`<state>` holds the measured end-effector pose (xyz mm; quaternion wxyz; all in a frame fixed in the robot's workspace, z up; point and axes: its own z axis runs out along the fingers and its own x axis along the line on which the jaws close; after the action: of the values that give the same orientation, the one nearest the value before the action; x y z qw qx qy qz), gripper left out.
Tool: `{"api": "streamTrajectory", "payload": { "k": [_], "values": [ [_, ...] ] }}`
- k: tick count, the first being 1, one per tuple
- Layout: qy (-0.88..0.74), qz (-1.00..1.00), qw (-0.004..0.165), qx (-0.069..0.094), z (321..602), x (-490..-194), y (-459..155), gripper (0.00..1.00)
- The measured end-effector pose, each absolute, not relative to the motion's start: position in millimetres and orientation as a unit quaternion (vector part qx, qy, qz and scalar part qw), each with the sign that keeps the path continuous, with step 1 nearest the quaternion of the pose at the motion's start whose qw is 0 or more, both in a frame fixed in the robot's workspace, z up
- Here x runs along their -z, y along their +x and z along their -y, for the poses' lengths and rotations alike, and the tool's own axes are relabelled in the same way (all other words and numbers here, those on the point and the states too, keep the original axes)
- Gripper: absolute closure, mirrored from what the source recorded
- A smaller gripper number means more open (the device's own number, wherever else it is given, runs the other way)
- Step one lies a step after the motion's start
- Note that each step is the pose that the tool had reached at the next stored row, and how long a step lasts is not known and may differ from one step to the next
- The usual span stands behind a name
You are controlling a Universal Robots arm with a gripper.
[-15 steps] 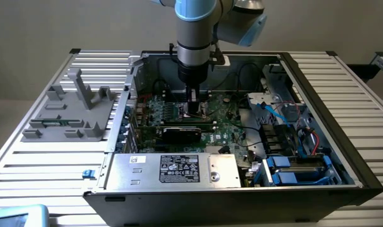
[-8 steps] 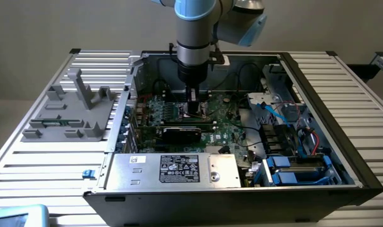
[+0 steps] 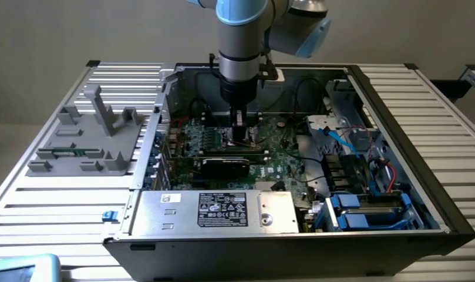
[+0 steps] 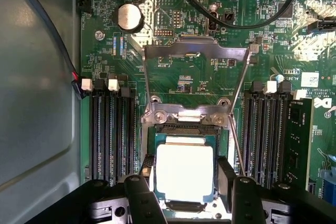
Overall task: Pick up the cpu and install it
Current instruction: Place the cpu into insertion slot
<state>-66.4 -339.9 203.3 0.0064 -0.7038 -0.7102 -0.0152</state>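
**Operator:** How do my jaws stand?

**Spotter:** Your gripper (image 4: 186,176) is only partly open. Its two dark fingers (image 4: 226,174) sit against opposite edges of the cpu (image 4: 185,161), so you have it clamped between them.

**Operator:** And where is the cpu?

**Spotter:** It lies flat, shiny top up, within the black socket (image 4: 184,129) on the motherboard (image 4: 178,82). I can't tell you whether it is fully seated. The metal load plate (image 4: 195,51) stands hinged open just beyond the socket.

**Operator:** And further out?

**Spotter:** Memory slots (image 4: 110,135) flank the socket on both sides, and a coin cell (image 4: 129,17) sits past the load plate. In the exterior view your arm (image 3: 239,53) reaches straight down into the open computer case (image 3: 394,117). The grey fixture block (image 3: 88,141) stands on the slatted table (image 3: 445,111) at the exterior view's left, well apart from the case's inside.
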Motion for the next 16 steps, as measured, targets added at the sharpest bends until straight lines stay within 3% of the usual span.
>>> {"api": "streamTrajectory", "payload": {
  "k": [16],
  "values": [
    [-0.704, 0.710, 0.003, 0.010, 339.9, -203.4, -65.6, 0.45]
  ]
}}
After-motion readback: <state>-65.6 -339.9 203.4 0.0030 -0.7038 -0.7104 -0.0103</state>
